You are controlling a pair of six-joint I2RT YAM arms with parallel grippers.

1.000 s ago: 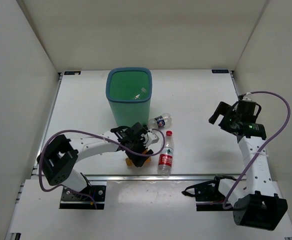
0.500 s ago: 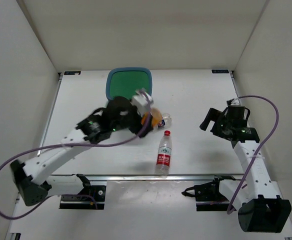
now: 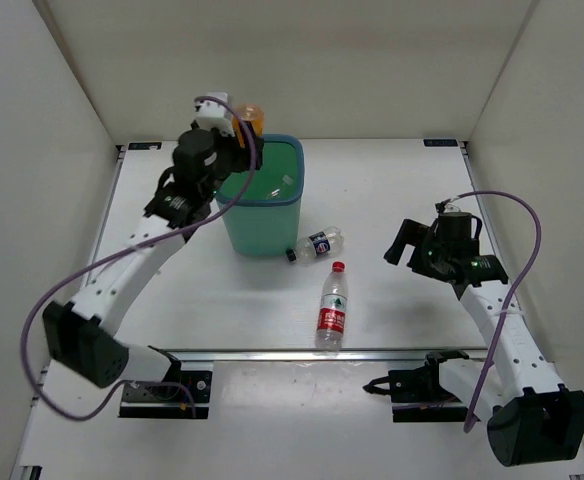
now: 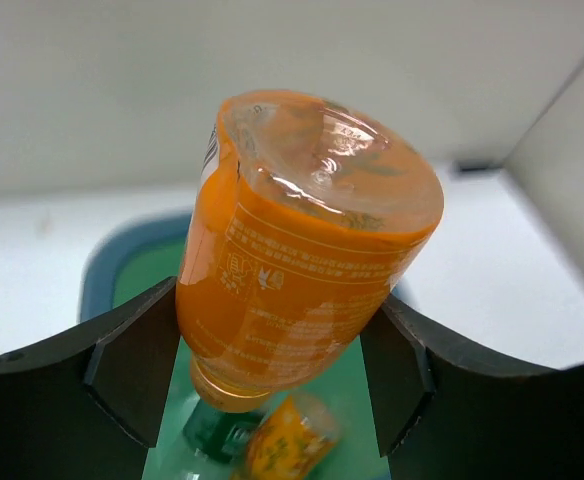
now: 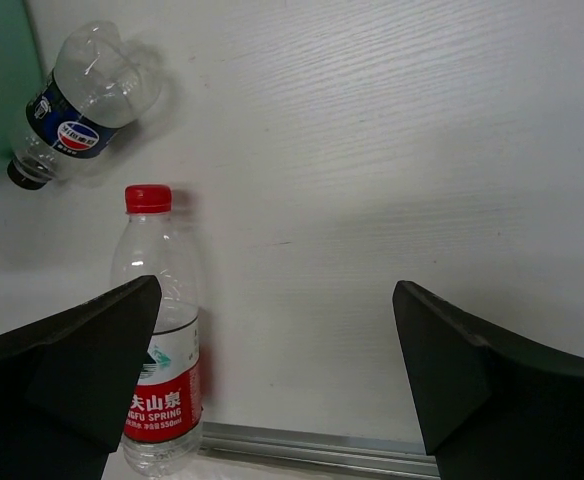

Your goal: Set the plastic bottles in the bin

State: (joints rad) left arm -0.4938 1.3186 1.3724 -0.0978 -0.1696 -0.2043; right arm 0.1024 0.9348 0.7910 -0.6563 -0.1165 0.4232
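Setting: a white table (image 3: 392, 180) boxed in by pale walls, with the arms at its near edge.
Bin: the teal bin (image 3: 262, 225) stands left of centre, toward the table's back edge, mouth up.
Left claw: your left claw (image 3: 236, 135) is pinched on the orange bottle (image 4: 302, 250), which hangs neck down over the bin's back-left rim.
Step in hand: the drop. The wrist view has the neck aimed at the green floor, but from above the bottle looks close to the rim. Bring it toward the middle of the mouth, then open fully so it falls clean.
Inside the bin: a second orange bottle (image 4: 284, 447) lies on the floor. A pale shape (image 3: 285, 184) by the right wall is too small to name.
Left to do: the blue-labelled bottle (image 3: 315, 243) lies just beside the bin's base. The red-labelled bottle (image 3: 332, 308) lies near the table's front edge.
Right claw: your right claw (image 5: 272, 290) is spread wide and holds nothing, over the table to the right of those two.
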